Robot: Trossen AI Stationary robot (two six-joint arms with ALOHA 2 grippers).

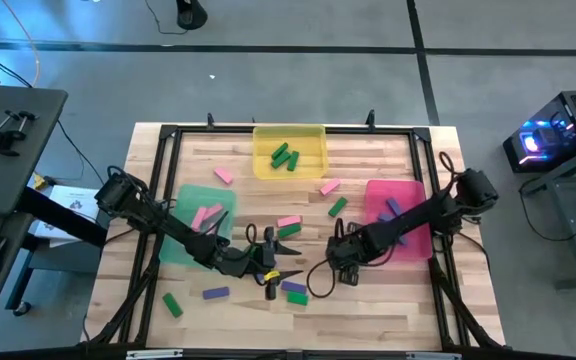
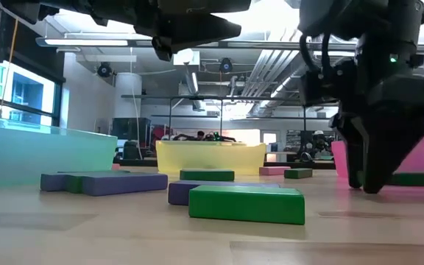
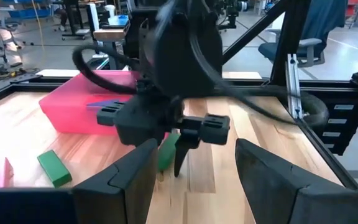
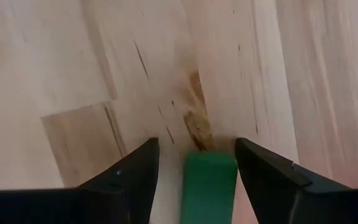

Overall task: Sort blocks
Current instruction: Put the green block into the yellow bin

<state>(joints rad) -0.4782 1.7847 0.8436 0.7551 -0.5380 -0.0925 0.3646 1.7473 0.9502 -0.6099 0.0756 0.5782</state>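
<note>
**Right jaws straddle a green block near the table's middle**

The right gripper (image 4: 194, 168) points down at the table (image 1: 388, 300), its jaws spread wide with a green block (image 4: 209, 183) lying between them, untouched on either side in the right wrist view. This spot sits well back from the front edge, right of the middle. The left gripper (image 3: 191, 174) hovers nearby over the front-middle, its jaws also wide and empty. Other blocks lie scattered: some green ones already in the yellow tray (image 1: 289, 153) at the back edge, pink ones in the green tray (image 1: 183, 240) on the left, blue-purple ones in the pink tray (image 1: 398, 215) on the right.

The risk is a poor grip: the block reaches only partway between the fingers, so closing now could pinch just its end and let it twist or slip free. With both arms close together, a careless swing could also bring them into contact.
</note>
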